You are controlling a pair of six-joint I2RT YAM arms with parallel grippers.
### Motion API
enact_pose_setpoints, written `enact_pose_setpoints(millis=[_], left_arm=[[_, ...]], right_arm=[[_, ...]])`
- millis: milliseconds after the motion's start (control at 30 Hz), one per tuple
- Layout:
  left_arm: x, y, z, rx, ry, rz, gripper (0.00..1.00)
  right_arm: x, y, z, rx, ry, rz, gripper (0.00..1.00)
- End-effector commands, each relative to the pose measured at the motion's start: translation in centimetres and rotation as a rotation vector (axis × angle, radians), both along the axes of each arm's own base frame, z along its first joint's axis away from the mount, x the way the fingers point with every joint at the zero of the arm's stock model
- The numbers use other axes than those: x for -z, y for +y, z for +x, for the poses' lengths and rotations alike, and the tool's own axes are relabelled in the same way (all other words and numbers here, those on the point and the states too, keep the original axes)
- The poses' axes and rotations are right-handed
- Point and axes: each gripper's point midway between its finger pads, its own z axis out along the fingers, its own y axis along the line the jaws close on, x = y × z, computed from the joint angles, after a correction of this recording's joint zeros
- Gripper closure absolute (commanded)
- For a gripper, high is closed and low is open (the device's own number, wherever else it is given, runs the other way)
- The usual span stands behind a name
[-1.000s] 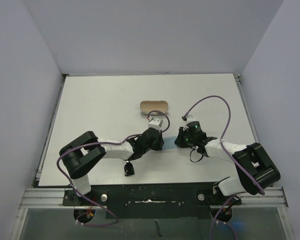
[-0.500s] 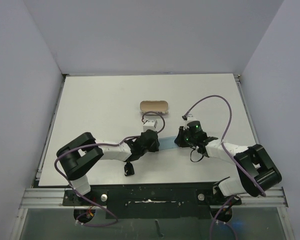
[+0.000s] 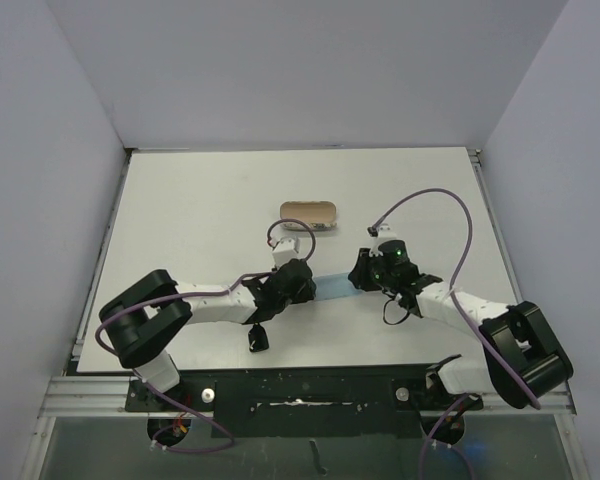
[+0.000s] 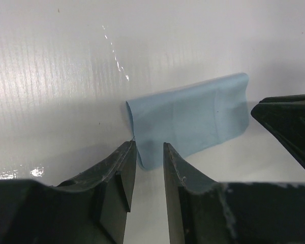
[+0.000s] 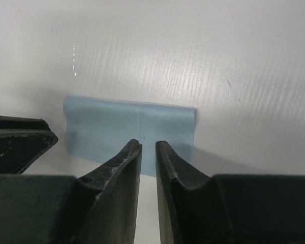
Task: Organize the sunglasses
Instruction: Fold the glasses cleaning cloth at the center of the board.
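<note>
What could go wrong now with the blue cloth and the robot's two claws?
1. A corner of the light blue cloth sits right at the left gripper's slightly parted tips; it might snag when that arm moves.
2. The right gripper, also slightly open, points at the cloth's other end; both might tug it crooked.
3. The small black sunglasses lie close beside the left arm, which might knock them.

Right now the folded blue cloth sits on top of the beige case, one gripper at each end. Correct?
No. The blue cloth lies flat on the white table, not on the beige case, which sits apart, farther back, as the top external view shows. The rest holds: the left gripper and the right gripper are at opposite ends of the cloth.
</note>
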Motion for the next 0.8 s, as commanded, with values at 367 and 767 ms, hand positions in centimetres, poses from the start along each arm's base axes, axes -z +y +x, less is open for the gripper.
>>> enact_pose_setpoints(millis=[367, 767], left_arm=[[0.6, -1.2, 0.2, -0.091, 0.085, -0.051, 0.73], [2.0, -1.3, -0.2, -0.108, 0.142, -0.025, 0.77]], right_arm=[[-2.3, -0.4, 0.4, 0.014, -0.108, 0.034, 0.80], [-2.7, -0.3, 0.3, 0.012, -0.122, 0.050, 0.80]])
